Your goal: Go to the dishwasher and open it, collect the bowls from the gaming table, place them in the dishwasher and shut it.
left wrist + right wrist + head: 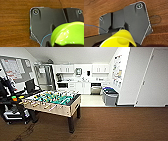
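Left of the head view: gaming table (53, 102), green field and rods, on brown floor (112, 124). Far back, right of centre, dishwasher (96, 88) under the kitchen counter, door down. Grey bin (110, 96) near it. Left wrist: green bowl (68, 34) close against the gripper. Right wrist: yellow bowl (118, 40) likewise. Finger opening and grip: cannot tell, either side.

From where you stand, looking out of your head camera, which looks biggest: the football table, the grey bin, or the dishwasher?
1. Table-football table, though it is nearest.
2. Grey bin.
3. Dishwasher, farthest back, so it may only look smallest.
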Controlling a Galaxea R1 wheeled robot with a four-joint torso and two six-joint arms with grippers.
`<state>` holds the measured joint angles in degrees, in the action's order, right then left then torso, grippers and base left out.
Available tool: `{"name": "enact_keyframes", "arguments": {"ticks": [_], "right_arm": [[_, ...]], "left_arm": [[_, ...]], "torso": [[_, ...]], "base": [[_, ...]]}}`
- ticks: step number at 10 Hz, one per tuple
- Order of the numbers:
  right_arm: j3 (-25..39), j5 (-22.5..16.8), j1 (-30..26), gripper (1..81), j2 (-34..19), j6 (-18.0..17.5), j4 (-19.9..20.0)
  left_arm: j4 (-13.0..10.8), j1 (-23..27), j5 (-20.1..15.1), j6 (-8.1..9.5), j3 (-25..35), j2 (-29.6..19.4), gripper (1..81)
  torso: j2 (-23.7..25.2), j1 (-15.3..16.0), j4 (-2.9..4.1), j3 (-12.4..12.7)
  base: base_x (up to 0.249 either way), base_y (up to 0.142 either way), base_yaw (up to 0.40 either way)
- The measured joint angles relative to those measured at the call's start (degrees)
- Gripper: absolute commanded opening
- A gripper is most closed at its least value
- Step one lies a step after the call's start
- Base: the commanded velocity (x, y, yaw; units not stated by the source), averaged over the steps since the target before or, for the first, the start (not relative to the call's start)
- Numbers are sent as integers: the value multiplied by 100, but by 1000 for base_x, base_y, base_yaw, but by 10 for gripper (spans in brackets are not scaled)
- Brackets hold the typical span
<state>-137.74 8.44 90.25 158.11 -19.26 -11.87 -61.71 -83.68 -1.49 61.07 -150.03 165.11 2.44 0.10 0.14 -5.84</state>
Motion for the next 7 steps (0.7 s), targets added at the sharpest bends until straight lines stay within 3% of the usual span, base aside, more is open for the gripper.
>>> {"name": "enact_keyframes", "arguments": {"ticks": [7], "right_arm": [[-5,5,5,10,5,0,0]], "left_arm": [[-2,2,0,0,9,-4,10]], "torso": [[0,0,0,0]], "base": [[160,0,0]]}}
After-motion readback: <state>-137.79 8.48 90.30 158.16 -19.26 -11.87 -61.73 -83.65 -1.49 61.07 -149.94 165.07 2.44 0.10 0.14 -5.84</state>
